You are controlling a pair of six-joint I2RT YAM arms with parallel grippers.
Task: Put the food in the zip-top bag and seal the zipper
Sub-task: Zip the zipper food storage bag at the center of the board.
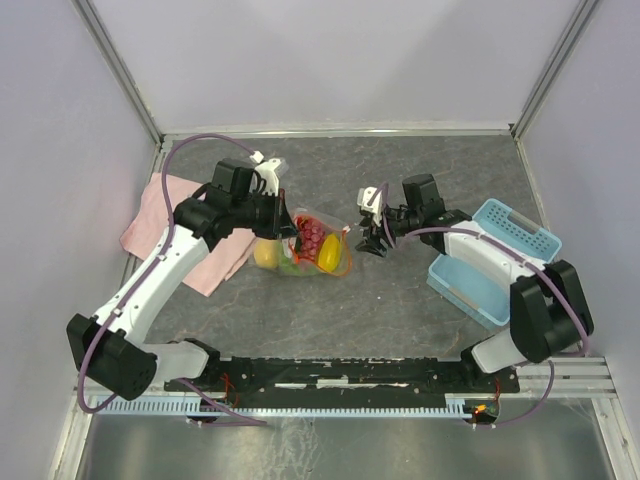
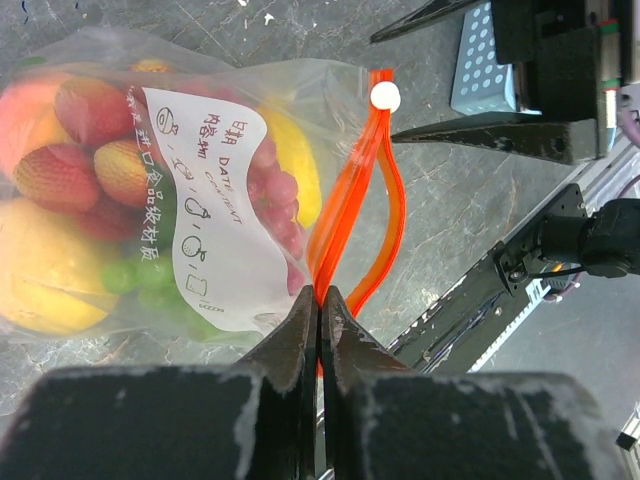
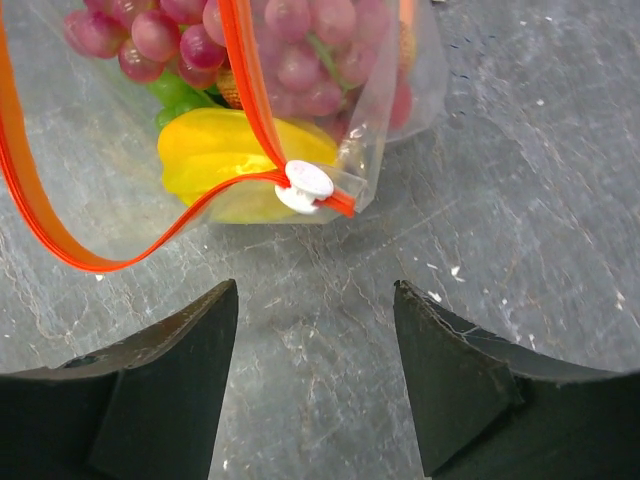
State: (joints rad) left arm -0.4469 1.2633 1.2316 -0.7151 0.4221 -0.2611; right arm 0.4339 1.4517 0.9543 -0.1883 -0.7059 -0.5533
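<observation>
The clear zip-top bag (image 1: 305, 245) lies mid-table with the food inside: red grapes (image 3: 300, 50), a yellow fruit (image 3: 225, 160), lychees and a green bunch (image 2: 140, 275). Its white label (image 2: 215, 215) faces the left wrist camera. My left gripper (image 2: 320, 293) is shut on the orange-red zipper (image 2: 345, 215) at one end of the mouth. The mouth gapes open as a loop (image 3: 60, 235). The white slider (image 3: 305, 186) sits at the other end. My right gripper (image 3: 315, 300) is open and empty, just short of the slider, over bare table; it also shows in the top view (image 1: 372, 238).
A light-blue plastic basket (image 1: 500, 260) lies at the right beside the right arm. A pink cloth (image 1: 190, 235) lies at the left under the left arm. Grey walls and a metal frame enclose the table.
</observation>
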